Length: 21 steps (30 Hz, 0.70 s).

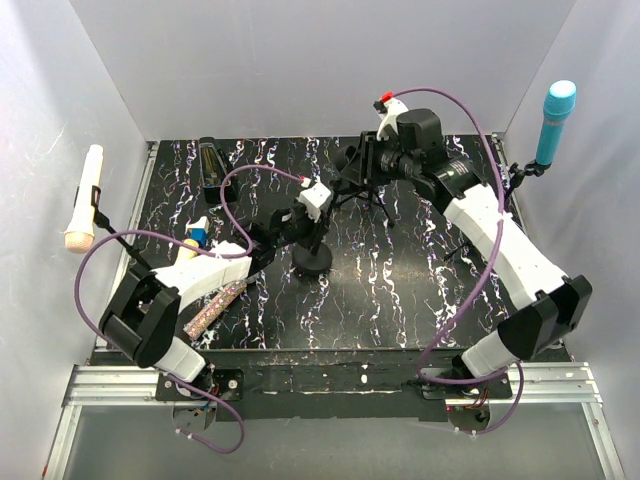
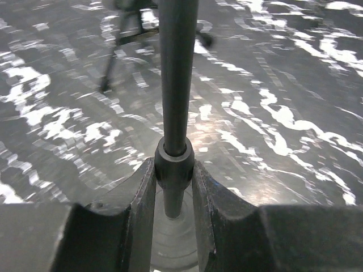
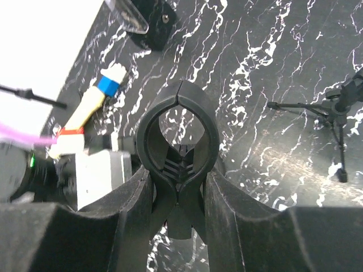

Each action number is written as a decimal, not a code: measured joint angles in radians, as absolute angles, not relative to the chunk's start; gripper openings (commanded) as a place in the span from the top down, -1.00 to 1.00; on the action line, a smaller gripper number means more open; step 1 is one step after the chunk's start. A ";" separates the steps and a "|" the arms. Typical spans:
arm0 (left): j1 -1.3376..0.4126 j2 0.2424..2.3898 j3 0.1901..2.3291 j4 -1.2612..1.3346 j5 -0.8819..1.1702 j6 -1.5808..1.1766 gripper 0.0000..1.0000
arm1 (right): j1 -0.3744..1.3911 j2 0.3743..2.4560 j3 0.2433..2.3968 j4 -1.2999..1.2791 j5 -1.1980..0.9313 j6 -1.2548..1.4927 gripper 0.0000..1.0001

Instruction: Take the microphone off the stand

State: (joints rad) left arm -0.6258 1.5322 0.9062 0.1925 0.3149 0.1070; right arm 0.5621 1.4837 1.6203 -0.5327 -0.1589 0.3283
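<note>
A black stand with a round base [image 1: 312, 260] rises mid-table. My left gripper [image 1: 297, 222] is shut on its pole [image 2: 177, 85], the fingers [image 2: 142, 198] pressing the collar from both sides about midway up. At the pole's top, my right gripper [image 1: 362, 170] is shut on the handles of the stand's black clip [image 3: 178, 93]. The clip's ring is closed and holds nothing. A yellow-and-white microphone with a blue band [image 3: 93, 105] lies on the table at the left [image 1: 193, 240], apart from the stand.
A white microphone [image 1: 85, 200] hangs on a stand by the left wall, a blue one [image 1: 555, 115] by the right wall. A glittery microphone [image 1: 215, 305] lies front left. A small tripod [image 3: 334, 107] and a black box [image 1: 212, 160] sit farther back.
</note>
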 measured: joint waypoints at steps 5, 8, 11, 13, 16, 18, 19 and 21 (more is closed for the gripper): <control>-0.681 1.485 0.906 0.116 0.004 0.099 0.85 | 0.558 1.568 1.685 -0.523 -0.134 0.451 0.97; -0.677 1.480 0.906 0.091 0.001 0.096 -0.32 | 0.550 1.567 1.653 -0.483 -0.168 0.446 0.97; -0.623 1.472 0.908 0.055 0.160 0.093 -0.57 | 0.522 1.517 1.551 -0.379 -0.250 0.404 0.97; -0.548 1.477 0.943 -0.033 0.356 0.107 -0.57 | 0.486 1.473 1.455 -0.279 -0.345 0.373 0.97; -0.452 1.491 0.977 -0.084 0.584 0.139 -0.53 | 0.437 1.430 1.348 -0.159 -0.453 0.333 0.97; -0.413 1.493 0.976 -0.094 0.694 0.165 -0.40 | 0.426 1.425 1.325 -0.113 -0.518 0.307 0.97; -0.408 1.497 0.976 -0.093 0.735 0.173 -0.33 | 0.426 1.430 1.323 -0.097 -0.548 0.292 0.97; -0.411 1.520 0.979 -0.087 0.826 0.191 -0.26 | 0.430 1.436 1.320 -0.077 -0.593 0.270 0.97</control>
